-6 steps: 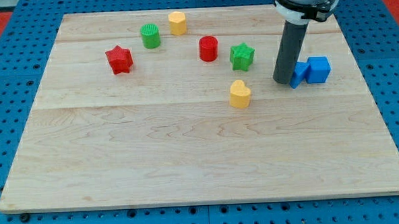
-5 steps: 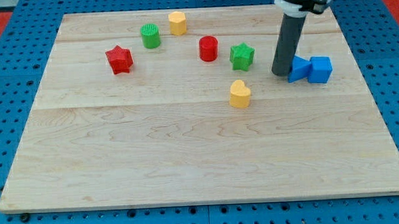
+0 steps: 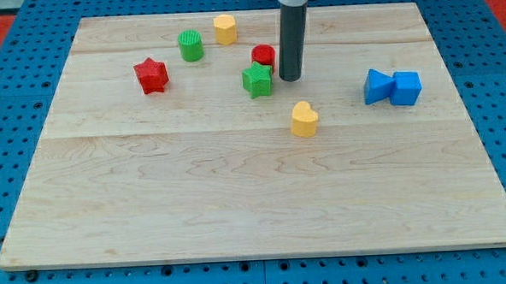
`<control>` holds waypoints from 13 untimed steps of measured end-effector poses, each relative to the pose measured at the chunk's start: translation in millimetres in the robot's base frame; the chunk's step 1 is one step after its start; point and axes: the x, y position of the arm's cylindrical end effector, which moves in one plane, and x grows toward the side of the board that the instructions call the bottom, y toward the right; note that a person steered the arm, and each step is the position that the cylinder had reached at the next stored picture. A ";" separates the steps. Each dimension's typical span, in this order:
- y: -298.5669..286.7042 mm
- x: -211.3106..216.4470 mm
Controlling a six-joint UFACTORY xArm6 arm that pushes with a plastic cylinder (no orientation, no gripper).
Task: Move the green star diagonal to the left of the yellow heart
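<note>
The green star point(image 3: 257, 80) lies on the wooden board, up and to the left of the yellow heart point(image 3: 303, 119). It touches the red cylinder point(image 3: 264, 55) just above it. My tip point(image 3: 289, 77) stands just to the right of the green star, beside the red cylinder, and above the yellow heart.
A red star point(image 3: 151, 75) lies at the view's left. A green cylinder point(image 3: 191, 45) and a yellow hexagonal block point(image 3: 224, 28) sit near the top. Two blue blocks point(image 3: 392, 86) lie together at the right. The board point(image 3: 256, 202) rests on a blue pegboard.
My tip has swept left from beside the blue blocks to beside the green star. The green star has slid left and slightly down, now under the red cylinder.
</note>
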 end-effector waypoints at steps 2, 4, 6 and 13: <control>-93.7 0.0; -167.8 27.7; -212.6 45.7; -154.5 41.0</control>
